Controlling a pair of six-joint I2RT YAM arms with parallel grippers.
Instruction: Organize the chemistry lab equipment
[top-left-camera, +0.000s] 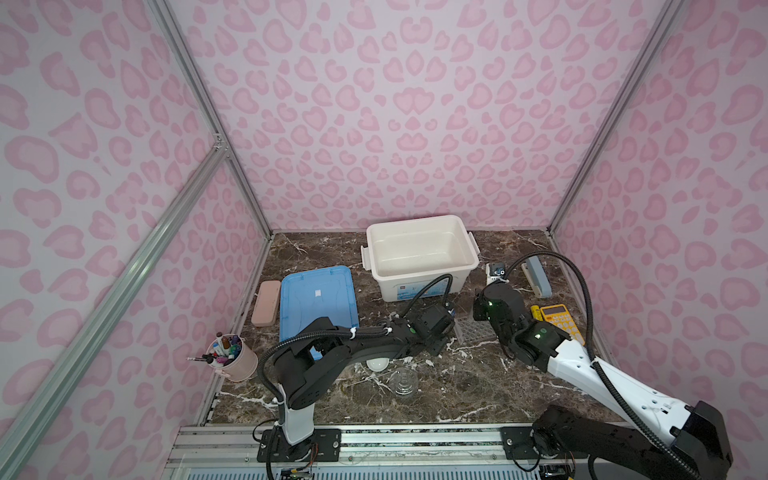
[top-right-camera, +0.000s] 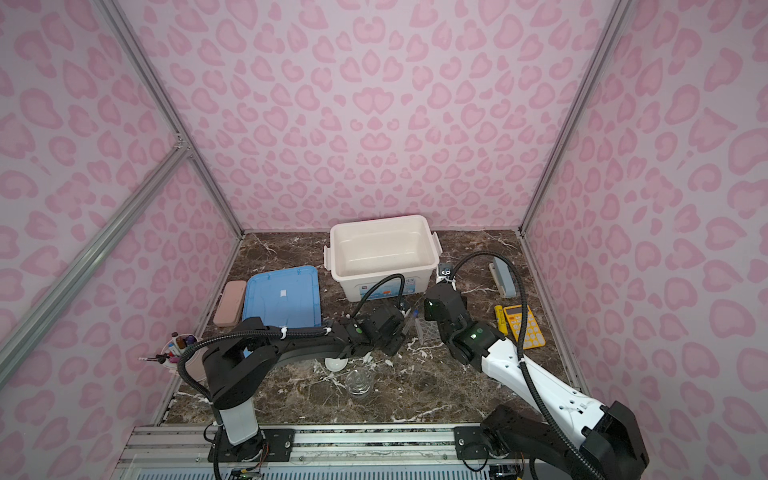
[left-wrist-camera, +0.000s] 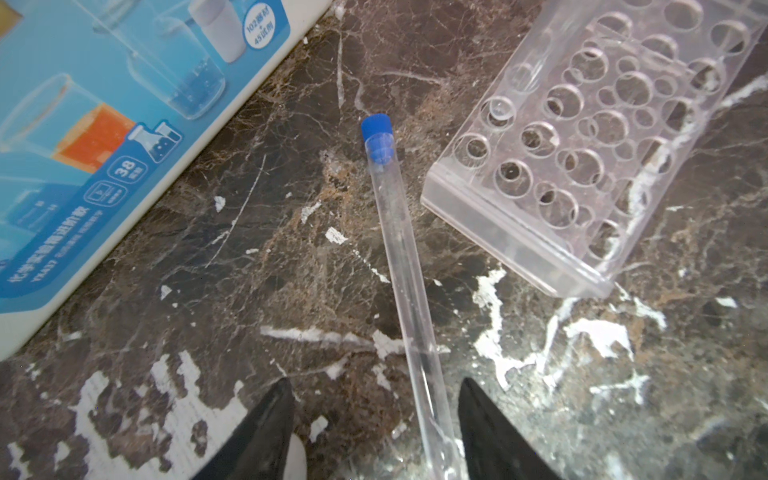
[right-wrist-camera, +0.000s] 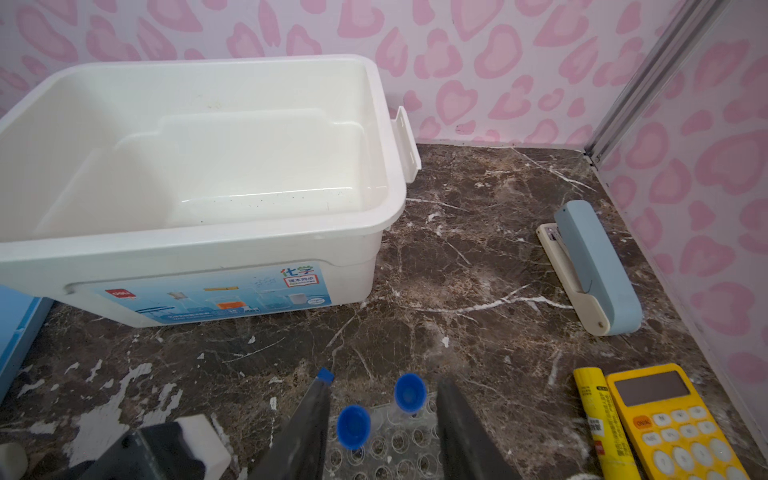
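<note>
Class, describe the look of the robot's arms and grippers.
The left arm is black on a white base post; the right arm has a white link between black joints. Ribbed black hoses run along both; green lights glow near the wrists. The left gripper and right gripper taper to black points.

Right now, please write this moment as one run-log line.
left gripper: open, straddling lying clear blue-capped test tube | right gripper: open above clear plastic rack holding two tubes
</note>
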